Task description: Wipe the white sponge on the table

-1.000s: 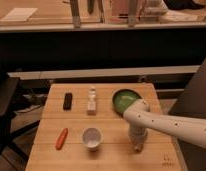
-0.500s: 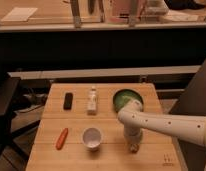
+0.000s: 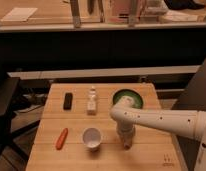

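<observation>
The light-wood table (image 3: 151, 152) fills the lower middle of the camera view. My white arm reaches in from the right and bends down. The gripper (image 3: 126, 143) points straight down and presses onto the tabletop, right of the white cup (image 3: 91, 137) and in front of the green bowl (image 3: 128, 98). The white sponge is hidden under the gripper's tip; I cannot make it out.
A black block (image 3: 68, 100) and a small white bottle (image 3: 92, 101) stand at the back of the table. An orange carrot-like thing (image 3: 61, 138) lies at the front left. A dark chair (image 3: 3, 107) stands left of the table, and a counter runs behind.
The gripper has slid a little to the left along the tabletop, closer to the white cup. The other things have not moved.
</observation>
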{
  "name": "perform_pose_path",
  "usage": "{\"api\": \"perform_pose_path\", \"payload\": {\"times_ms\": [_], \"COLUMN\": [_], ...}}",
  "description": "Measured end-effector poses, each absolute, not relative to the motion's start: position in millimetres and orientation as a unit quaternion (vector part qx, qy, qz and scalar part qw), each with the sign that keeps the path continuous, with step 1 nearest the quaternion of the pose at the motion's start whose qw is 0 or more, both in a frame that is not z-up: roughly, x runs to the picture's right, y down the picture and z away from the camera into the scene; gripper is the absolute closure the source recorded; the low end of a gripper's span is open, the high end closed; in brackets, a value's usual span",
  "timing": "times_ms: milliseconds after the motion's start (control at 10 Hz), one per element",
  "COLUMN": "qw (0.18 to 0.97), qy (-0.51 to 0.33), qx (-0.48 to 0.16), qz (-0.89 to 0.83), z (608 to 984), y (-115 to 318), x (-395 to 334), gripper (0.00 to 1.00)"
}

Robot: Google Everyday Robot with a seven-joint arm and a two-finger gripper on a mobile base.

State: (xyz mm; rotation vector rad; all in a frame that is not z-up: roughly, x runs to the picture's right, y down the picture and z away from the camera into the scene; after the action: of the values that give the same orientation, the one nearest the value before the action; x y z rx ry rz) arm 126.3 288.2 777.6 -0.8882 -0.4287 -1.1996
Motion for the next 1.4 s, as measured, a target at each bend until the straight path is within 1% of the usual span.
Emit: {"api": "perform_pose_path", "payload": {"times_ms": [300,500,700,1000,1300,1400], "qw": [0.724,0.734,0.748,0.770,0.792,0.799], "qy": [-0.193,-0.191,-0.189,-0.189,-0.186,-0.185], "qx": [-0.375,-0.367,-0.364,-0.363,-0.368,-0.368], "qz": [-0.545,-0.539,-0.522,-0.490,-0.451,-0.439], "z": [782,796,804,807,803,797], "y": [253,228,218,218,229,239], "x": [112,124,144,183,225,238], "gripper": [0.96,0.96,0.96,0.96,0.96,0.96]}}
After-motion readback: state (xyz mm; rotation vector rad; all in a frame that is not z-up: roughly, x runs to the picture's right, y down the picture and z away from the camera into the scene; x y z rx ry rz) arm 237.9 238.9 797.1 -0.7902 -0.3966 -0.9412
